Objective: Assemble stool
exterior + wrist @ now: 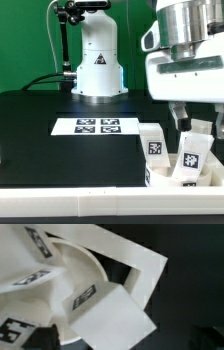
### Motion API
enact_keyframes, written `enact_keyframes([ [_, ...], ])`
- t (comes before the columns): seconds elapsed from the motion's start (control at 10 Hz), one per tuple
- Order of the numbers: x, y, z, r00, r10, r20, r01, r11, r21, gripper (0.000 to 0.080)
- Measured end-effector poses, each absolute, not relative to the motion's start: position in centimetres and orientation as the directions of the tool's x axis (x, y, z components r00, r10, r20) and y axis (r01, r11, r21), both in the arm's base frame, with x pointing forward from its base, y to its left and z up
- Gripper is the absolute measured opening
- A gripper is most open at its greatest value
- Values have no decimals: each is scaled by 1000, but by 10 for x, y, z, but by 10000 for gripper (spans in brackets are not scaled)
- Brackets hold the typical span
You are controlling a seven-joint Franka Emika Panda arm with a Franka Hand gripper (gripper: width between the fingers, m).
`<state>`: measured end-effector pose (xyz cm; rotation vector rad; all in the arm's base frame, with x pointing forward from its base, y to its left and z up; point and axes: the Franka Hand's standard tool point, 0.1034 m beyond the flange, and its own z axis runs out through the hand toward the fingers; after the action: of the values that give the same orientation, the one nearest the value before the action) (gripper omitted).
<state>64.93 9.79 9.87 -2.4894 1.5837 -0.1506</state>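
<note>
Two white stool legs with black-and-white tags stand at the exterior view's lower right: one [153, 142] to the left, one [191, 155] under my gripper [196, 122]. The gripper hangs just above that leg, and its fingers stand apart and hold nothing. In the wrist view this leg [105, 314] fills the middle, between a dark finger [40, 336] and a dim one at the far side. Behind it, a curved white rim [78, 255], probably the seat disc, lies with other tagged legs [33, 277] beside it.
The marker board [97, 126] lies flat mid-table. The robot base [98, 60] stands at the back. A white rail [70, 187] runs along the near table edge. An angular white frame piece [140, 260] borders the parts in the wrist view.
</note>
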Motion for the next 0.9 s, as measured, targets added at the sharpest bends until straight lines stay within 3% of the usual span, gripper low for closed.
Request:
enact_keyframes([
  [0.3,650,105,101,624,-780,47,-760,-620,-196,649],
  [0.7,650,102,100,782,-617,92,-596,-783,-177,649],
  [0.9,650,98,100,919,-370,135,-354,-926,-128,649],
])
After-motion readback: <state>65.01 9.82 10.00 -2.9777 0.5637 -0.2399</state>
